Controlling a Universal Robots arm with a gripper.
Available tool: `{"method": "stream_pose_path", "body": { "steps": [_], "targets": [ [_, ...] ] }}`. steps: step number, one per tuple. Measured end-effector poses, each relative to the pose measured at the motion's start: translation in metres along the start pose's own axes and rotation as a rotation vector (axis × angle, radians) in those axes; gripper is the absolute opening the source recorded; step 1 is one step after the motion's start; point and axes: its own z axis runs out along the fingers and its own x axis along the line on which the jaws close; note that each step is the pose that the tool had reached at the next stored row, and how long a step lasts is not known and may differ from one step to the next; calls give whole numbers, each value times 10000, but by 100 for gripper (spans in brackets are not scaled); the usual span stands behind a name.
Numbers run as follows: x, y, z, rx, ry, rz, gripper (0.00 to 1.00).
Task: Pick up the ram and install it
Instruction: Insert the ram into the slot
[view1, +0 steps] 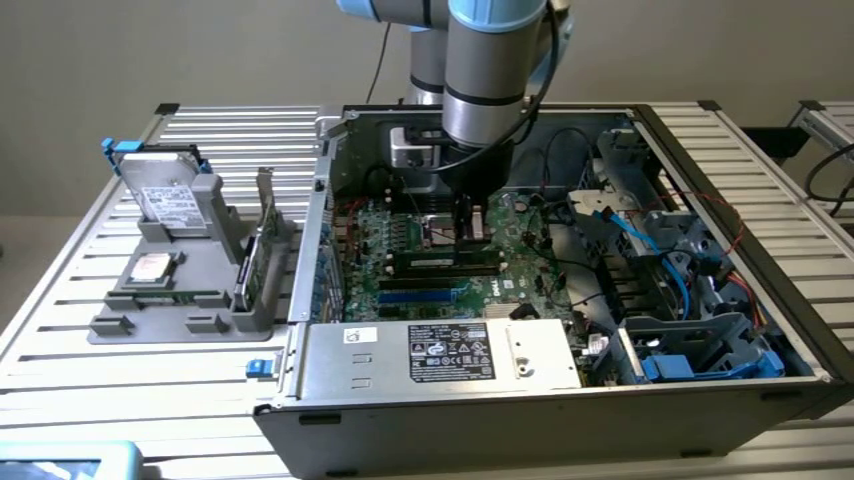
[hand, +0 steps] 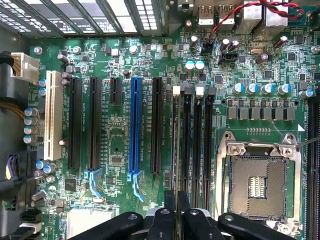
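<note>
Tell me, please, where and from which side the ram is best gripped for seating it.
Grip the ram by its top edge near mid-length, coming straight down, the claw closing across its flat faces. It is a thin stick on edge, in line with the memory slots, so only that edge is free; the claw seems to pinch it so.

A plain beige wall (view1: 200, 50) stands behind the slatted aluminium table (view1: 80, 300), all under soft, even light.

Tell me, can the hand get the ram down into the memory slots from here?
Probably yes. The hand, shut on the ram, hangs inside the open case right over the black memory slots, and nothing crosses between them.
</note>
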Motion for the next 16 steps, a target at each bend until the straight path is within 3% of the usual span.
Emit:
{"method": "stream_pose_path", "body": {
  "steps": [16],
  "targets": [
    [-1,16,10,85,-1,7,14]
  ]
}}
